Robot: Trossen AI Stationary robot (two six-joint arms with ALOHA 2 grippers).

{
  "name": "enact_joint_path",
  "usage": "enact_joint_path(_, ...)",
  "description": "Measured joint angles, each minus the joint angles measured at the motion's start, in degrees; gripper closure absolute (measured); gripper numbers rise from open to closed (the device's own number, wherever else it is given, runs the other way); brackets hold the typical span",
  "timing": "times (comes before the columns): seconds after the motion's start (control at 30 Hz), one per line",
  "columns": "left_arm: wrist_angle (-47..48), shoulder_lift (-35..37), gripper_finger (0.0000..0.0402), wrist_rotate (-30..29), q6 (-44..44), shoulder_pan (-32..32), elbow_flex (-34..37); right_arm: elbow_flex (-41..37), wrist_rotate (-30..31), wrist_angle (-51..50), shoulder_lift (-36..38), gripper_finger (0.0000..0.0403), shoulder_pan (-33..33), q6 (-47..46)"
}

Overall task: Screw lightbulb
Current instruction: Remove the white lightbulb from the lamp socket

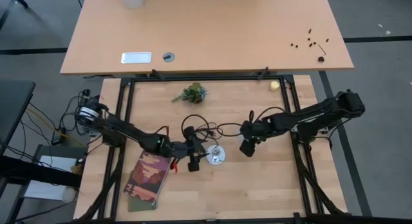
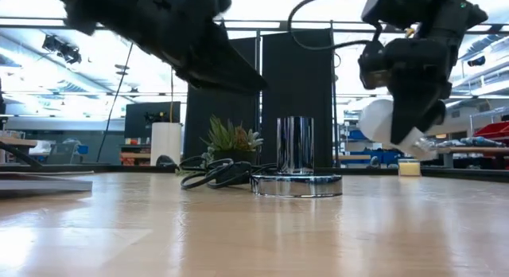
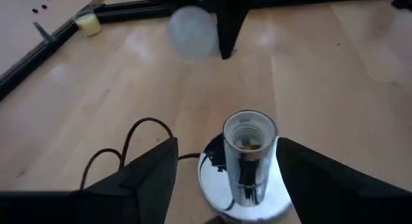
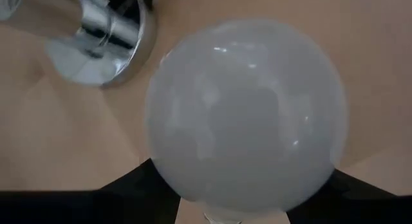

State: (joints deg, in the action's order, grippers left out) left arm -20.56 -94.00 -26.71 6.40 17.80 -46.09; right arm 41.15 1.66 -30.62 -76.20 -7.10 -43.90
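Note:
The white frosted lightbulb (image 4: 248, 114) is in my right gripper (image 1: 248, 147), clear of the table and to the right of the socket. It also shows in the low view (image 2: 380, 120) and the left wrist view (image 3: 192, 32). Its screw base shows past the fingers. The chrome socket tube (image 3: 250, 156) stands upright on its round silver disc (image 2: 296, 185) on the table, its mouth open upward. My left gripper (image 3: 225, 185) is open above and just left of the socket (image 1: 217, 154), not touching it. My right gripper pinches the bulb between its two fingers (image 4: 129, 188), on the glass below its widest part (image 4: 193, 185). The fingers come slanting down from the table's right. The bulb is lifted clear of the table and tilted, its round dome (image 2: 372, 118) turned toward the socket.
The socket's black cord (image 1: 196, 126) loops behind it. A small potted plant (image 1: 191, 93) stands farther back, a pale yellow round object (image 1: 275, 85) at the far right, a book (image 1: 147, 179) at the near left. Black frame rails (image 1: 293, 108) border the table.

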Motion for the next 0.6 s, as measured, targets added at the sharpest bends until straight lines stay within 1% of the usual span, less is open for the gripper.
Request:
enact_joint_path(0.1,3.6,3.2,0.0135,-1.5,-0.2,1.3,0.0,0.0,-3.2,-1.2,-1.0,0.0174,0.9,-1.3)
enact_joint_path(0.3,13.2,9.5,0.0135,-6.8,-0.1,3.8,0.0,0.0,-3.8,-7.3,-3.2,0.0174,3.2,-2.6)
enact_joint_path(0.47,21.6,12.7,0.0136,-7.7,2.7,6.7,0.0,0.0,-4.2,-7.6,-5.4,0.0174,4.5,-2.5)
enact_joint_path(0.6,23.4,13.3,0.0147,-8.7,3.8,9.6,1.1,0.0,-4.4,-7.6,-7.6,0.0174,4.8,-1.6)
